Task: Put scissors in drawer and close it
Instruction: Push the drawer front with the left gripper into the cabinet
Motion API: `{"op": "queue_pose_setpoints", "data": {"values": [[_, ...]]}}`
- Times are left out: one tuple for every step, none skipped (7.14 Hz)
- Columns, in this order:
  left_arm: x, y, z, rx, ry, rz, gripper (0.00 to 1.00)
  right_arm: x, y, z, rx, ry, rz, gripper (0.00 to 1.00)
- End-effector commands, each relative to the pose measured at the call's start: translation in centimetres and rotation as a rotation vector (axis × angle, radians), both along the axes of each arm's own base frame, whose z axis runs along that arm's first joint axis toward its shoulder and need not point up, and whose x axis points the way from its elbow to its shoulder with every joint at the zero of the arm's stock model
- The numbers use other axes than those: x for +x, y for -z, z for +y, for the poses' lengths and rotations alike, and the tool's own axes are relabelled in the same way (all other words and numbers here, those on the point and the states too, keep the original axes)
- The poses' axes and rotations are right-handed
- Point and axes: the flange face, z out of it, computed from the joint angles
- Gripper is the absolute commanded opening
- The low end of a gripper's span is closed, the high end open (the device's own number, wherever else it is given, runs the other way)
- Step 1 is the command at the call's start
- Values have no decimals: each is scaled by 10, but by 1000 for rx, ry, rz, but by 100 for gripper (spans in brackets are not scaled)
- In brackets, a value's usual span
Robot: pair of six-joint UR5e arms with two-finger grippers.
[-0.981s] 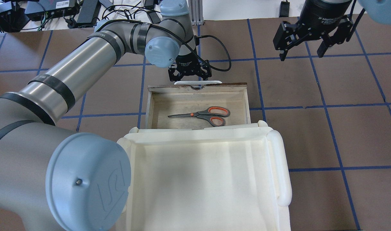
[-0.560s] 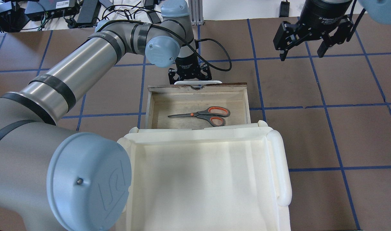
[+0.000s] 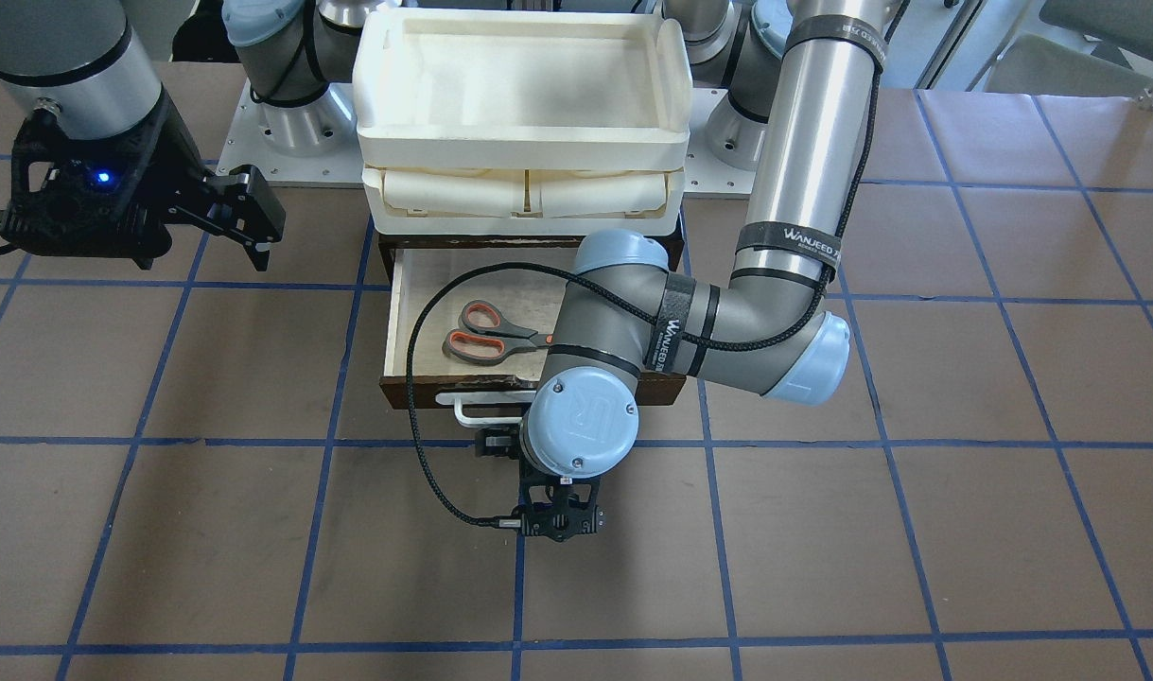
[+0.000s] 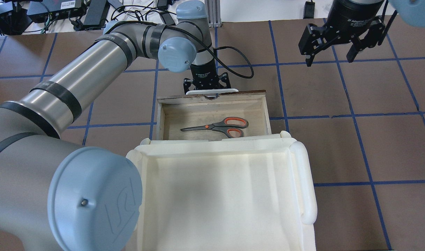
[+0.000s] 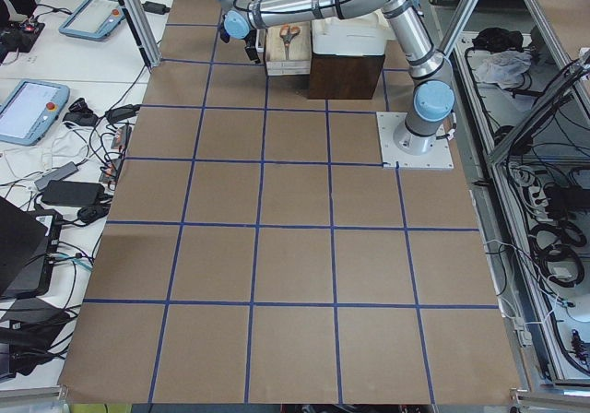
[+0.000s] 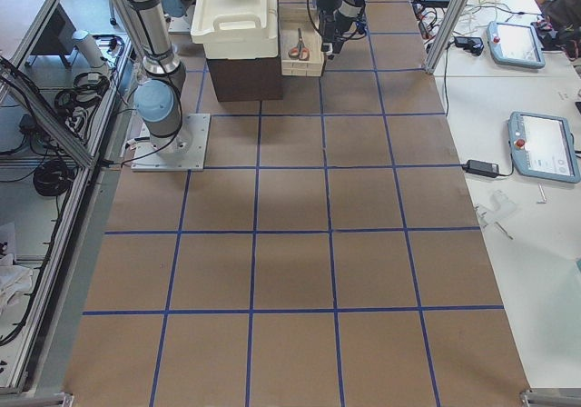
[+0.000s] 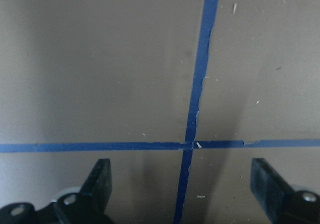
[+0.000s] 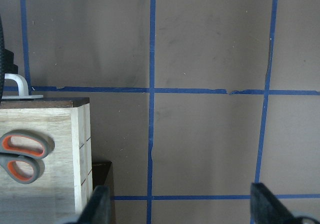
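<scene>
The scissors (image 4: 219, 126) lie flat in the open drawer (image 4: 212, 98), handles to the right; they also show in the front view (image 3: 486, 333) and the right wrist view (image 8: 22, 154). The drawer sticks out from under the cream tray, its white bar handle (image 4: 212, 91) at the far side. My left gripper (image 4: 207, 84) points down just beyond the handle, right against it; its fingers stand wide apart and empty in the left wrist view (image 7: 182, 176). My right gripper (image 4: 329, 57) hangs open and empty at the far right, high above the table.
A large cream tray (image 4: 303, 181) sits on the dark cabinet (image 6: 241, 75) that houses the drawer and covers the drawer's near part. The left arm's black cable (image 3: 425, 416) loops over the drawer's front. Brown table with blue tape grid lies all around.
My left gripper has come closer to the drawer handle. The drawer with the scissors has shifted slightly toward the cabinet. The right gripper has barely moved.
</scene>
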Motion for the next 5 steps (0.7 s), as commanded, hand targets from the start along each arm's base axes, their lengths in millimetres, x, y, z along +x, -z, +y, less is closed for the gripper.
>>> {"op": "queue_pose_setpoints", "data": {"values": [[-10,-23,12,15,-24,31,100,1,0,-3,-12,-3,-14,100],[-11,-35,23,42,-19,22,100,-1,-3,-5,-45,-3,-6,100],[-14,-40,31,52,-12,20,100,-2,1,-11,-61,6,1,100],[-16,-45,36,62,-9,16,100,-3,-5,-17,-127,11,8,100],[-16,-51,40,65,-8,19,100,-2,-2,-18,-124,10,5,100]]}}
